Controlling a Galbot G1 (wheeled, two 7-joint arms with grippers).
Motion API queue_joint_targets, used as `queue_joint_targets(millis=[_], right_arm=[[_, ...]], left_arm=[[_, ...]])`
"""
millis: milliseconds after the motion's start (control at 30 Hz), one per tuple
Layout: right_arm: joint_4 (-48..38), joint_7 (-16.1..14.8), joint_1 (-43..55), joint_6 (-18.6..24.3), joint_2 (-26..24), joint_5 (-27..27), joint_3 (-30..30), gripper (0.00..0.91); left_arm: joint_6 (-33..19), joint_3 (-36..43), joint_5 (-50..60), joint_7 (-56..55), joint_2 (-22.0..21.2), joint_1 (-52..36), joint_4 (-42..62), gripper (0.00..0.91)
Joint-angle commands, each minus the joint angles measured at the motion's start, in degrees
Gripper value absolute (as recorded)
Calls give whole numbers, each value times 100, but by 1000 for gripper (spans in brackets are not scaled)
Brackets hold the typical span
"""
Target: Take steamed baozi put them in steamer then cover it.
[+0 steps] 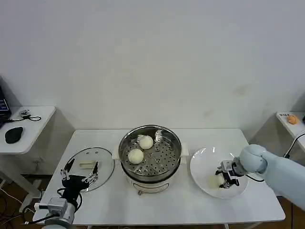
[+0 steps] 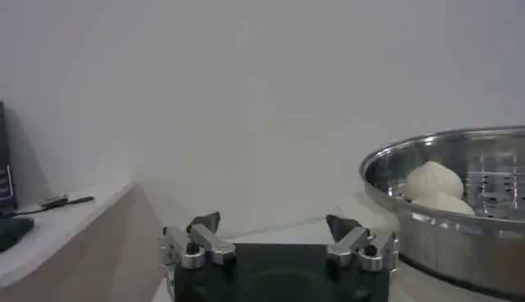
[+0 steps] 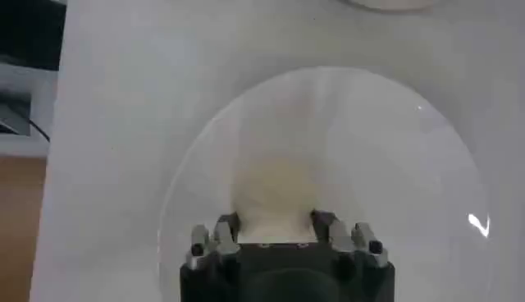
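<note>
Buns are sitting in two places at this moment. Two steamed baozi [image 1: 141, 148] are lying on the perforated tray of the steamer [image 1: 172, 141], which is standing at the lower centre of the head view on the white surface [image 1: 224, 138], open to the top so that more can be dropped in from above.

At the lower right of that view the right gripper [image 1: 224, 181] is reaching down onto the white plate [image 1: 205, 157], and its fingers are sitting on either side of another bun [image 3: 275, 193]. In the right wrist view the pale bun is lying between the two fingers, tight against them, so they are judged to be closing on it or already gripping it; the bun is resting on the plate. Approaching from straight above is letting the fingers straddle the round bun without pushing it across the smooth plate.

The cover [image 1: 88, 164] is lying flat on the surface at the lower left of the head view, just beside the steamer, its handle up, kept out of the way while loading is going on. The left gripper [image 1: 78, 179] is hovering over the near edge of the cover with its fingers spread wide apart and holding nothing, probably waiting to lift the cover once the buns are in. In the left wrist view the steamer rim and a bun inside are showing at the right.
</note>
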Motion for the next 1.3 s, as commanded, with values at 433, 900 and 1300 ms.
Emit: queue_joint_targets(millis=[433, 900, 1300], right_arm=[[-33, -591, 3034, 292, -95, 1218, -528, 605], [-221, -154, 4775, 129, 2022, 2000, -2042, 605], [-245, -91, 4019, 395, 2987, 1875, -2311, 615]], left_arm=[[33, -45, -221, -36, 95, -158, 380, 907], [10, -153, -314, -28, 136, -108, 350, 907], [32, -166, -266, -7, 54, -87, 211, 907]])
